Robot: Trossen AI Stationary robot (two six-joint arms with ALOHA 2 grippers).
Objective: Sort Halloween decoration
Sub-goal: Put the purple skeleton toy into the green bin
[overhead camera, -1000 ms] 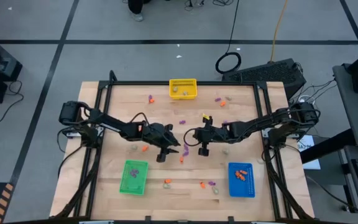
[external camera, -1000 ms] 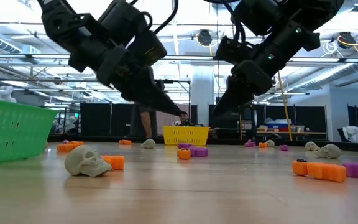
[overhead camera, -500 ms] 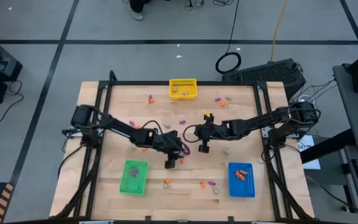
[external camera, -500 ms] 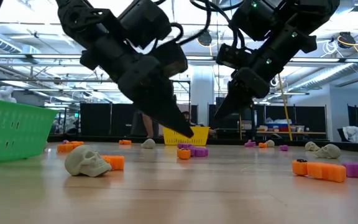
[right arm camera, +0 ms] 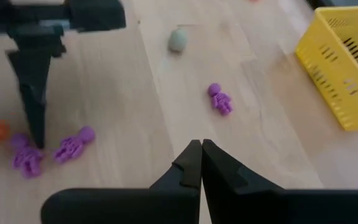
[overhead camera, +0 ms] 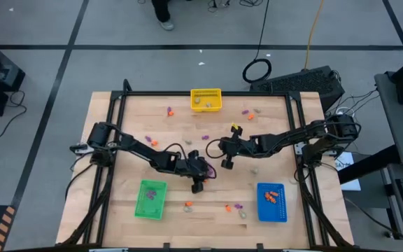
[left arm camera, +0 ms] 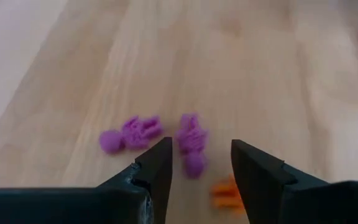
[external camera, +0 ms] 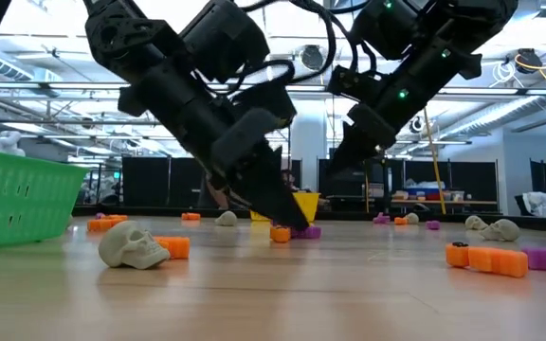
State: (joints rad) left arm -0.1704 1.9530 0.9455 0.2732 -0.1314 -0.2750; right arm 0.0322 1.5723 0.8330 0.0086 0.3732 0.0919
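Sitting at the table's left front, the green rectangular plastic bin [overhead camera: 150, 199] holds a few dark purple pieces; in the low view its meshed wall [external camera: 17, 201] rises at the left edge, with a pale grey-tan skull trinket [external camera: 131, 244] and an orange trinket [external camera: 173, 247] just beside it on the pale wooden table [overhead camera: 271, 133]. Further right, the left gripper [overhead camera: 203, 171] reaches to the table's middle and is lowered close to the wood, its two fingers standing apart with nothing between them. In the left wrist view those fingers [left arm camera: 157, 168] frame a small purple skeleton-shaped trinket [left arm camera: 191, 144], with a second purple skeleton trinket [left arm camera: 129, 133] just beside it and a small orange piece [left arm camera: 226, 193] near the other finger. At the table's far edge stands the yellow rectangular plastic bin [overhead camera: 206, 99], with a pale piece inside. Right of centre, the right gripper [overhead camera: 226, 163] hangs above the table, its fingers pressed together and holding nothing. Past its tips the right wrist view shows a lone purple trinket [right arm camera: 220, 99] and a grey skull-like piece [right arm camera: 178, 40] lying well apart on the wood. At the right front, the blue rectangular plastic bin [overhead camera: 272, 203] contains orange pieces. More orange, purple and pale trinkets lie scattered over the tabletop.
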